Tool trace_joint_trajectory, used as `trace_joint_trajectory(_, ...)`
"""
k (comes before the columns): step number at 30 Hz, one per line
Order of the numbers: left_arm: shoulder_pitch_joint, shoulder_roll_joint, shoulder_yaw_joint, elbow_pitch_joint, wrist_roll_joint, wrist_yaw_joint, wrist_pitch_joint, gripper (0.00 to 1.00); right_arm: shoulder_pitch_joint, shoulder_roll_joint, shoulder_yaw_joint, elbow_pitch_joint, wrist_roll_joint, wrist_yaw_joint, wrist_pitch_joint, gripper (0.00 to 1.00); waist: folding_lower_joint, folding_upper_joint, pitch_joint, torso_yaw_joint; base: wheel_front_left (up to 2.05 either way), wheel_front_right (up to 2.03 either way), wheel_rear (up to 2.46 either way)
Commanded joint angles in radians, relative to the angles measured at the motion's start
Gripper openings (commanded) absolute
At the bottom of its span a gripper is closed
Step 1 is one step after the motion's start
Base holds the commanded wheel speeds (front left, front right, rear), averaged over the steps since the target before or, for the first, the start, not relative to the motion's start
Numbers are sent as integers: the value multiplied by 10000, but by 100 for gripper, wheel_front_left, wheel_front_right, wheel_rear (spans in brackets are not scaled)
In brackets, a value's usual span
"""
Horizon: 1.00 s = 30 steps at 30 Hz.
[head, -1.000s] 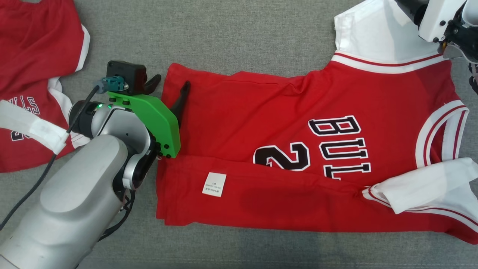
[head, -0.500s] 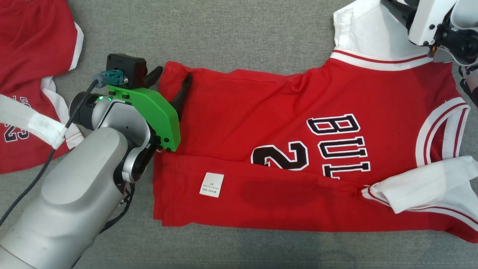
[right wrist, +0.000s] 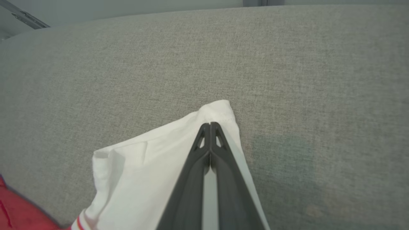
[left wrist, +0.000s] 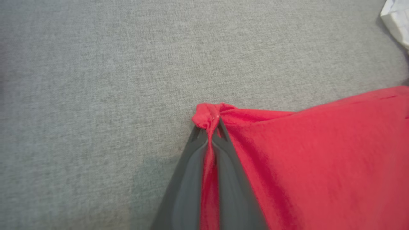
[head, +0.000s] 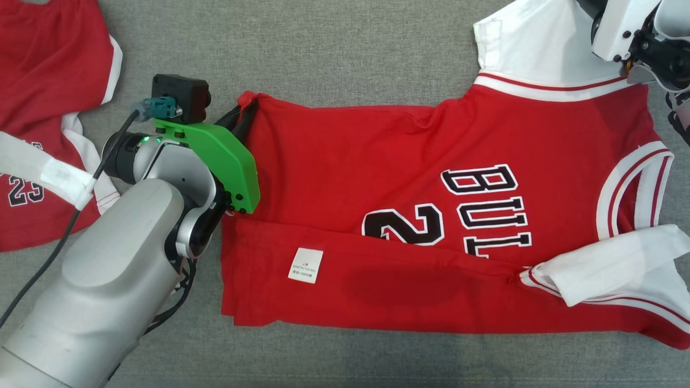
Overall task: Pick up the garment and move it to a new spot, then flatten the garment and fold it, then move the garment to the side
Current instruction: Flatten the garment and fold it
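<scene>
The garment (head: pixel 377 161) is a red jersey with black lettering and white sleeves, lying spread on the grey cloth surface, its lower long edge folded over. My left gripper (head: pixel 242 113) is at the garment's upper left corner. In the left wrist view the left gripper (left wrist: pixel 209 126) is shut on that bunched red hem corner (left wrist: pixel 207 113). At the upper right, my right arm's wrist (head: pixel 630 29) sits over the white sleeve (head: pixel 533 48). In the right wrist view the right gripper (right wrist: pixel 210 124) is shut on the white sleeve's (right wrist: pixel 143 169) corner.
A second red garment (head: pixel 48 70) lies crumpled at the left, partly under my left forearm (head: pixel 113 280) and its cable. The other white sleeve (head: pixel 614 269) lies folded at the lower right. The grey surface (right wrist: pixel 287 64) ends at a pale wall on the far side.
Both grippers have gone from open to shut. The left fingers, which straddled the hem corner, now pinch it and it has bunched up. The right fingers closed on the white sleeve.
</scene>
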Motion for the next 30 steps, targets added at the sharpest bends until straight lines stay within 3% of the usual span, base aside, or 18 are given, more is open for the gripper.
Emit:
trace_joint_trajectory(1,-71,57,61,81,-42,-49,-52,0,-135,-41,52,41,102,1,-75,0,0,0,-18,5,0,0,0)
trace_joint_trajectory(15,1060,281,148,-183,-403,-76,-572,0,1060,-312,709,-504,1428,2,-1082,0,0,0,-1567,-190,0,0,0)
trace_joint_trajectory(30,2875,1263,4,-1242,-873,237,-330,0,3186,-993,1662,-1940,2853,2,-1638,0,0,0,-3476,-710,0,0,0)
